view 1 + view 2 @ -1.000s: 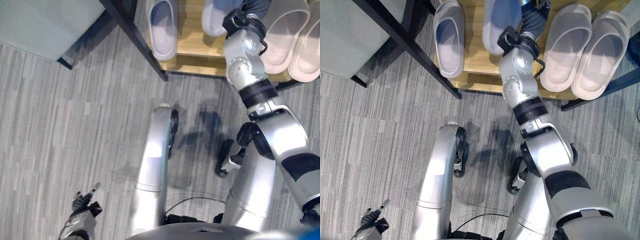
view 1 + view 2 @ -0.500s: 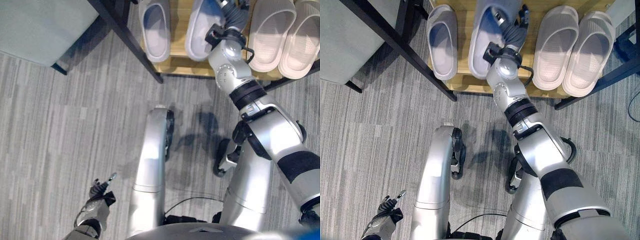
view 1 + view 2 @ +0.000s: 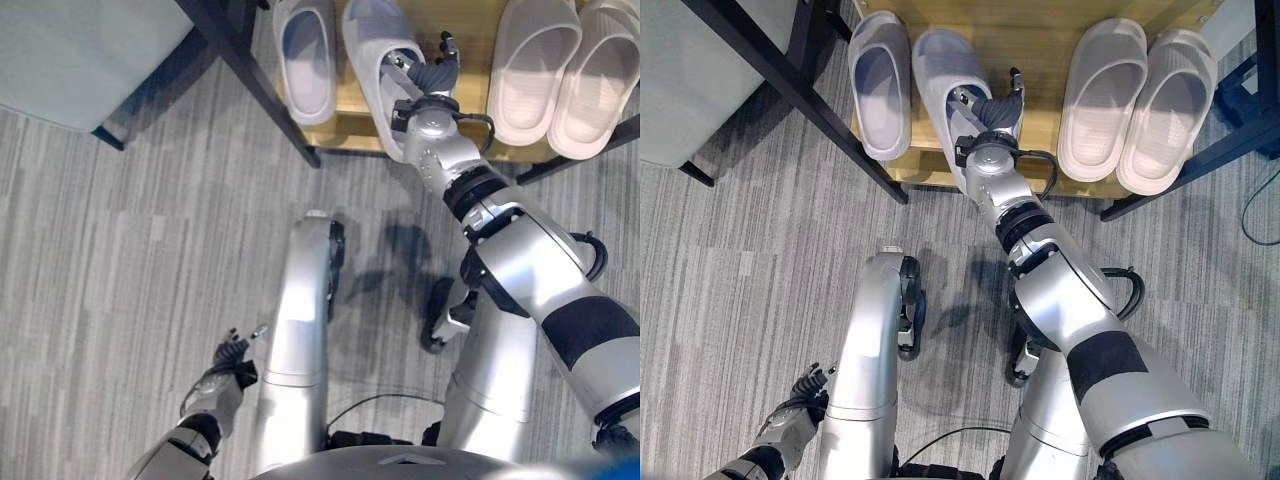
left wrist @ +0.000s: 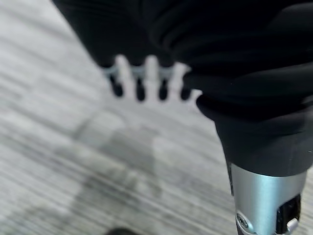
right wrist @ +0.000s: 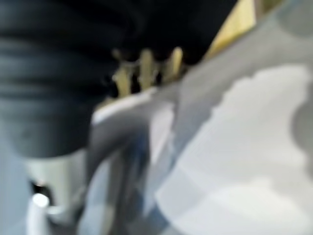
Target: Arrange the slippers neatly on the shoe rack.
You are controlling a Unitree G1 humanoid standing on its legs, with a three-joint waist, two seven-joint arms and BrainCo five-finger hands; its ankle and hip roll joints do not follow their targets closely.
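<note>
Right hand [image 3: 992,112] fingers open at grey slipper [image 3: 945,75] on shoe rack [image 3: 1040,60], beige pair [image 3: 1135,100] beside, left hand [image 3: 800,400] fingers loosely open

Four slippers [image 3: 880,80] side by side on the shoe rack [image 3: 1040,30], right hand [image 3: 992,108] on the second from left.

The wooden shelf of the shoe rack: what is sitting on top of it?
On the wooden shelf sit two grey slippers and two beige slippers. The right hand is at the tilted grey one, whose heel overhangs the front edge. The hand covers part of it.
</note>
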